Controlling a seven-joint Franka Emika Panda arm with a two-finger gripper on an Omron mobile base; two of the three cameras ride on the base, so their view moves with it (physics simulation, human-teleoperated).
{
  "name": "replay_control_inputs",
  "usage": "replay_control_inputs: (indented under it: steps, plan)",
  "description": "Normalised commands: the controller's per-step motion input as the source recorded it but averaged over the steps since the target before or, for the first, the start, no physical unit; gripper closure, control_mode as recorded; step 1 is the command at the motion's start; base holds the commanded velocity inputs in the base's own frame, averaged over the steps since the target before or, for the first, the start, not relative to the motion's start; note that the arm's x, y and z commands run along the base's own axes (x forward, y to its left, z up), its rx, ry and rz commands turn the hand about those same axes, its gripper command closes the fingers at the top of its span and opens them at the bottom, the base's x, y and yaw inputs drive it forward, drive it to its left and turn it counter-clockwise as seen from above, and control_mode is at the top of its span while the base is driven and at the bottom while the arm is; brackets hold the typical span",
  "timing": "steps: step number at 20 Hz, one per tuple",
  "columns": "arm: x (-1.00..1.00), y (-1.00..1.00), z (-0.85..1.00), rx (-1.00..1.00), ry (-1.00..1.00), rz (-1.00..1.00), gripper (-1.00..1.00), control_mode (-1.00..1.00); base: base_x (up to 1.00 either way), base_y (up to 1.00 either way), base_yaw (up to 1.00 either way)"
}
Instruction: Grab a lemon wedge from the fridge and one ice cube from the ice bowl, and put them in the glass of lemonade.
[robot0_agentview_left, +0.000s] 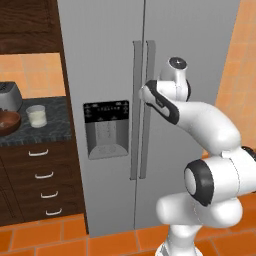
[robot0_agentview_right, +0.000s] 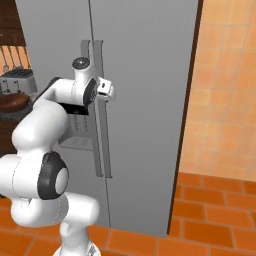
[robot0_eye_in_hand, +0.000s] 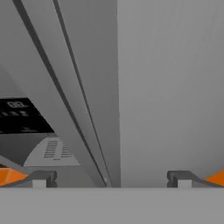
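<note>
The tall grey fridge (robot0_agentview_left: 105, 50) (robot0_agentview_right: 150, 75) stands with both doors shut, so the lemon wedge is hidden. My gripper (robot0_agentview_right: 111, 92) (robot0_agentview_left: 145, 93) is raised right up against the two long vertical handles (robot0_agentview_left: 142, 115) (robot0_agentview_right: 100, 130). In the hand view the gripper (robot0_eye_in_hand: 111, 179) is open, its fingertips (robot0_eye_in_hand: 41, 179) wide apart with nothing between them, facing the door (robot0_eye_in_hand: 175, 87) and the handles (robot0_eye_in_hand: 83, 113). The brown ice bowl (robot0_agentview_left: 7, 122) (robot0_agentview_right: 14, 101) and the glass of lemonade (robot0_agentview_left: 36, 116) stand on the dark counter to the fridge's left.
A silver toaster (robot0_agentview_left: 9, 95) (robot0_agentview_right: 17, 80) sits behind the bowl. The black dispenser recess (robot0_agentview_left: 106, 129) (robot0_eye_in_hand: 26, 127) is in the left door. Dark wooden drawers (robot0_agentview_left: 42, 175) lie under the counter. An orange tiled wall (robot0_agentview_right: 225, 90) flanks the fridge on the right.
</note>
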Motion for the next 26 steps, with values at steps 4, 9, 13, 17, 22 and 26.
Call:
replay_control_inputs:
  steps: [4, 9, 13, 17, 22, 26]
  plan:
    - [0.27, -0.02, -0.14, -0.05, 0.00, 0.00, -1.00, -1.00, 0.00, 0.00, 0.00]
    - [0.50, 0.00, -0.38, 0.00, 0.00, 0.00, -1.00, -1.00, 0.00, 0.00, 0.00]
    - [0.25, 0.00, -0.18, 0.00, -0.04, 0.01, -1.00, -1.00, 0.00, 0.00, 0.00]
    - [0.26, 0.00, -0.01, -0.02, -0.01, 0.00, -1.00, -1.00, 0.00, 0.00, 0.00]
    - [0.31, 0.00, -0.21, 0.00, -0.02, 0.00, -1.00, -1.00, 0.00, 0.00, 0.00]
    - [0.11, 0.00, -0.19, 0.00, -0.11, 0.00, -1.00, -1.00, 0.00, 0.00, 0.00]
